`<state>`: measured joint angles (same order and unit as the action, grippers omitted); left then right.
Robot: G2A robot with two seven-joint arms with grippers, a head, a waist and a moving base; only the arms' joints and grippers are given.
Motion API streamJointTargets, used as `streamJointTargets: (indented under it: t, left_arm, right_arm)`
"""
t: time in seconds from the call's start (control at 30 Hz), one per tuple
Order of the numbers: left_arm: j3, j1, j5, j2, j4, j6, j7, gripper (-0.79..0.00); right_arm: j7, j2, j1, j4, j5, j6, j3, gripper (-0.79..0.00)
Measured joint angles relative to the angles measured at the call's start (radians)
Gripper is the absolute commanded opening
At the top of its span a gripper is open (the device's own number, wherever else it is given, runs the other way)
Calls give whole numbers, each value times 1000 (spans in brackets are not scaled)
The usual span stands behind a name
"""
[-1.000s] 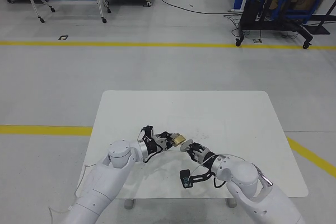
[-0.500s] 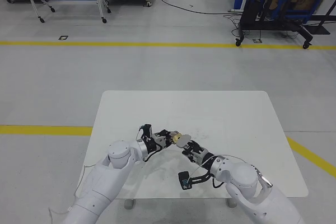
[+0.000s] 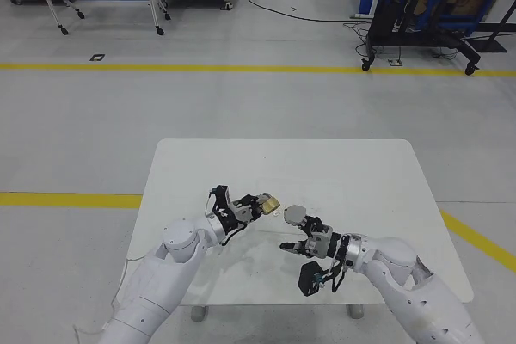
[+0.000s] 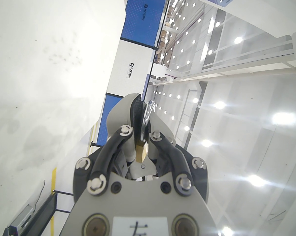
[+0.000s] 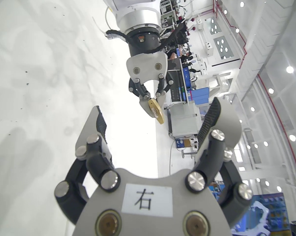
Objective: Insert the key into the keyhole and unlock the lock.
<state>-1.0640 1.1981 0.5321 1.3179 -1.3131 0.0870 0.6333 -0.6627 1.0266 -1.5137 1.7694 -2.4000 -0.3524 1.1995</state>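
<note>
1. Left hand (image 3: pixel 258 206) is clamped tight on a small brass padlock (image 5: pixel 156 111), which it holds up off the white tabletop (image 3: pixel 370 172). The padlock's brass end pokes out just past the fingertips, toward the other hand.
2. Between this hand's fingers, the left wrist view shows a bright silver metal piece (image 4: pixel 147 114) lying against the brass body. I cannot tell whether it is the shackle or the key.
3. Right hand (image 3: pixel 291 230) sits near the padlock's free end. It faces that end without touching it, and its fingers are spread wide with nothing between them.
4. Progress, as a judgement: the right hand carries no key, so insertion may already be done, but the keyhole is too small to confirm that. No opened shackle is visible, so turning the key and releasing the lock seem to remain.
</note>
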Motion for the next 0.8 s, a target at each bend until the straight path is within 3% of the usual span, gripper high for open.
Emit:
streamJointTargets:
  t: [0.3, 0.6, 0.8]
  left_arm:
    - [7, 11, -76, -3, -21, -59, -20, -785]
    - [19, 36, -213, -8, -58, -148, -79, -785]
    - [21, 46, -233, -9, -70, -167, -81, -785]
  right_arm:
    - [65, -8, 55, 13, -79, -175, -41, -785]
    - [-12, -20, 115, 1, -36, -327, -48, -785]
    - [49, -11, 175, -47, 29, -372, -73, -785]
